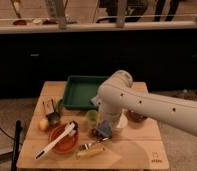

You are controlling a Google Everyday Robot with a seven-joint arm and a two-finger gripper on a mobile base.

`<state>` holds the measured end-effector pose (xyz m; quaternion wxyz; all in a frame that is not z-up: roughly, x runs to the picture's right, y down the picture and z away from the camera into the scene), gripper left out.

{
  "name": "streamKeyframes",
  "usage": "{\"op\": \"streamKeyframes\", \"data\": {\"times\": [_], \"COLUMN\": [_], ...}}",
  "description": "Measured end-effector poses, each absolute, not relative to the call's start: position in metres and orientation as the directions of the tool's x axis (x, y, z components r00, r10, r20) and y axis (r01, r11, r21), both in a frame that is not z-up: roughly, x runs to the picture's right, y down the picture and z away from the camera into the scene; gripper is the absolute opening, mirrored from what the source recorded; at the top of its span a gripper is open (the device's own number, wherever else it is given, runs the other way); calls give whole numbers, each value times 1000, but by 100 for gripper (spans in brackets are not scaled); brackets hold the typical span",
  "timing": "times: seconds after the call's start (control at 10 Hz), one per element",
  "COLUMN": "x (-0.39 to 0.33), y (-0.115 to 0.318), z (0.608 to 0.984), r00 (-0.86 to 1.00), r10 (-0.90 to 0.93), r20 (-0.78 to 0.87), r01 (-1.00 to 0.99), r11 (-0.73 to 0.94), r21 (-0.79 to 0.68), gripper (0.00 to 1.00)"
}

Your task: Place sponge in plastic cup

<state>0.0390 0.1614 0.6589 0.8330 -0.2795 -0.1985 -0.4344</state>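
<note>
The sponge [105, 128], a small blue-grey block, sits in my gripper [104, 131] at the end of the big white arm [142, 102]. The gripper is shut on it and holds it well above the wooden table [137, 145]. The plastic cup [92, 116], short and light green, stands just left of and slightly behind the gripper, in front of the green tray. The sponge is close beside the cup, not over its mouth. The arm hides part of the table's middle.
A green tray [81, 90] holding a white-grey scrap stands at the back. A cream-white cup [123, 120] and a dark red bowl [137, 116] are to the right. An orange bowl [63, 141] with a white brush, a yellow fruit [43, 123], a metal cup [53, 118] and a yellow item [90, 150] lie left and front.
</note>
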Motion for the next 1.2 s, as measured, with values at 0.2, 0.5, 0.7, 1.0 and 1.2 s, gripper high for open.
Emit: {"op": "streamKeyframes", "data": {"times": [0.2, 0.5, 0.7, 1.0, 1.2], "x": [16, -20, -38, -54, -64], "y": [156, 156, 157, 155, 148], "z": [661, 669, 677, 690, 703], "r00": [504, 462, 458, 475, 496], "r10": [-626, -627, -622, -615, -618], "r20": [595, 628, 635, 630, 610], "r01": [857, 876, 877, 867, 857], "r11": [449, 432, 434, 448, 460], "r21": [-254, -213, -206, -217, -230], "gripper": [0, 0, 0, 0, 0]}}
